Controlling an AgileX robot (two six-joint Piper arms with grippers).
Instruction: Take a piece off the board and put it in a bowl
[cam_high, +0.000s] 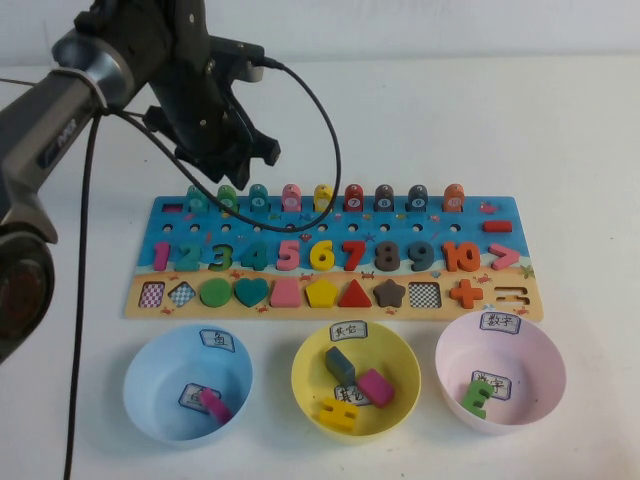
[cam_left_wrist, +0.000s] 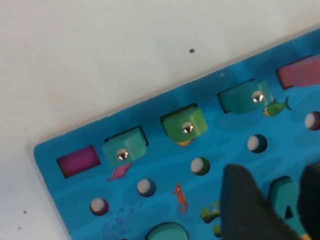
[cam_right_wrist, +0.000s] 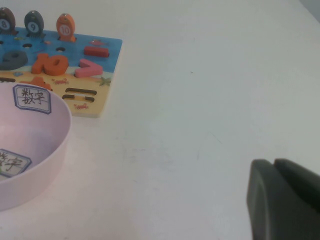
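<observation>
The board (cam_high: 145, 225) lies across the middle of the table, with a row of small tokens standing along its far edge. The green piece (cam_high: 227, 198) is second from the left in that row; in the left wrist view (cam_left_wrist: 186, 125) it stands between two teal tokens. My left gripper (cam_high: 235, 172) hovers just above and behind the green piece. It is open and empty (cam_left_wrist: 280, 205), with the teal number 4 showing between its fingers. The light blue bowl (cam_high: 140, 360) stands at the front left with a pink piece inside. My right gripper (cam_right_wrist: 285, 200) is shut over bare table, right of the board.
A yellow bowl (cam_high: 305, 370) holding several pieces and a pink bowl (cam_high: 545, 350) holding a green piece stand in front of the board. The pink bowl's rim also shows in the right wrist view (cam_right_wrist: 55, 145). The left arm's black cable (cam_high: 335, 150) loops over the token row.
</observation>
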